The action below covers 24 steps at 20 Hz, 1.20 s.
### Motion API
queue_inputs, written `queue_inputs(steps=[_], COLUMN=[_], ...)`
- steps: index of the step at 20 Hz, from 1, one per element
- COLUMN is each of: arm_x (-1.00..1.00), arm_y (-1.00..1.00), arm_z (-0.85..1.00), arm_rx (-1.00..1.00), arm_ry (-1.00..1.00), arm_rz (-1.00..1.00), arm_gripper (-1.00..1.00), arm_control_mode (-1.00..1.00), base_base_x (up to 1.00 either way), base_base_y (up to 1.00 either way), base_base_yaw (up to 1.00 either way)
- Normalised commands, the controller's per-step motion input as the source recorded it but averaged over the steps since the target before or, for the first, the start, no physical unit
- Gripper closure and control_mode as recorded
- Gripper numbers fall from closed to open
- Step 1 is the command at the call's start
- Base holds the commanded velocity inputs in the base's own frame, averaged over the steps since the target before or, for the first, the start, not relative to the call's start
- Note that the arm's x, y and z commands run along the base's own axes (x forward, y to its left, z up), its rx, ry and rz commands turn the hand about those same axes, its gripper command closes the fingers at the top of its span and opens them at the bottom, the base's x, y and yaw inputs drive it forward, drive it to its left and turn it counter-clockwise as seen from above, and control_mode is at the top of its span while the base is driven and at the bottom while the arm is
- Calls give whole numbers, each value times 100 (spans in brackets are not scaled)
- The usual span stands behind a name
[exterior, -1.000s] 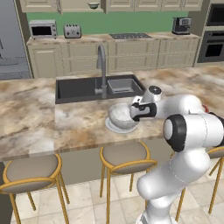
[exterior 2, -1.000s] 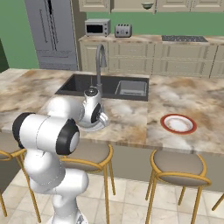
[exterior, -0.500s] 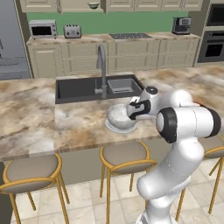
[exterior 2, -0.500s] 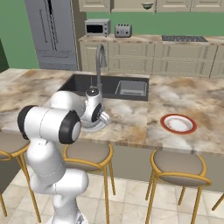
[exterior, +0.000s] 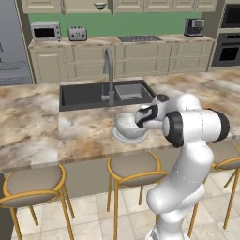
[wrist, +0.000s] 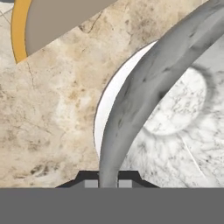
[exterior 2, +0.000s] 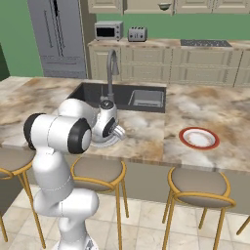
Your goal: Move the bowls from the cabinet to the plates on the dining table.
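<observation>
Hand view: gripper (wrist: 107, 183) pinched narrow on rim of silvery grey bowl (wrist: 175, 109), wall caught between the fingertips, bowl sitting over white plate (wrist: 114, 98), probably gripped by the edge for a flat set-down and a clean release upward. Left base view: bowl (exterior: 129, 124) on plate (exterior: 123, 137) near front edge of marble dining table (exterior: 33, 126), just ahead of dark sink (exterior: 84, 93) and tap (exterior: 110, 70). Right base view: red-rimmed plate (exterior 2: 198, 138) bare, well apart; green bowl (exterior 2: 165, 6) up in cabinet (exterior 2: 141, 5), stools (exterior 2: 197, 185) below.

No readable text, labels or numbers anywhere.
</observation>
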Motion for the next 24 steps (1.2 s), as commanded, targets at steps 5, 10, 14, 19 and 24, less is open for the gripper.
queue_inputs(steps=[5, 10, 14, 19, 24], arm_x=[3, 0, 0, -6, -31], arm_y=[0, 0, 0, 0, 2], arm_z=[-4, 0, 25, 73, 92], arm_rx=[0, 0, 0, -2, -3], arm_ry=[0, 0, -3, -3, -1], arm_rz=[5, 2, 0, 0, 0], arm_gripper=[100, -100, -100, -100, -100], arm_control_mode=[-100, -100, -100, -100, -100], base_base_x=[0, 0, 0, 0, 0], base_base_y=[0, 0, 0, 0, 0], base_base_yaw=[0, 0, 0, 0, 0])
